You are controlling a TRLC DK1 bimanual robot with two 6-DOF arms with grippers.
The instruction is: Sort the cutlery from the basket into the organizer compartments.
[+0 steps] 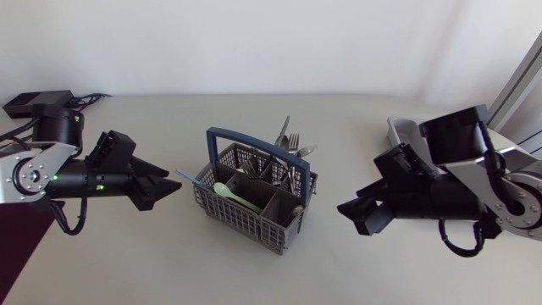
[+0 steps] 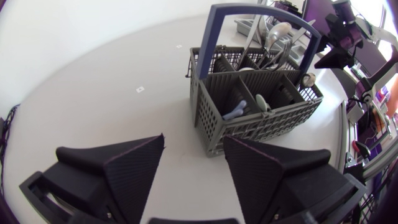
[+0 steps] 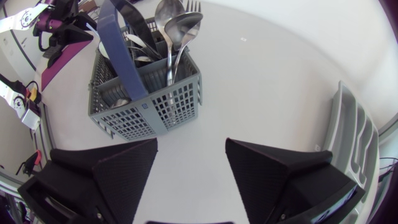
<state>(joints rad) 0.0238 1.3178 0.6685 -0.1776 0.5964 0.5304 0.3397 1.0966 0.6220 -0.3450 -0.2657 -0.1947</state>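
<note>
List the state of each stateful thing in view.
Grey plastic basket with blue handle: upright, handle raised, loaded.
Metal spoons and forks: standing in basket.
Pale green plastic spoon: leaning in basket.
Grey organizer tray: visible part empty.
Left gripper: open, empty.
Right gripper: open, empty.
</note>
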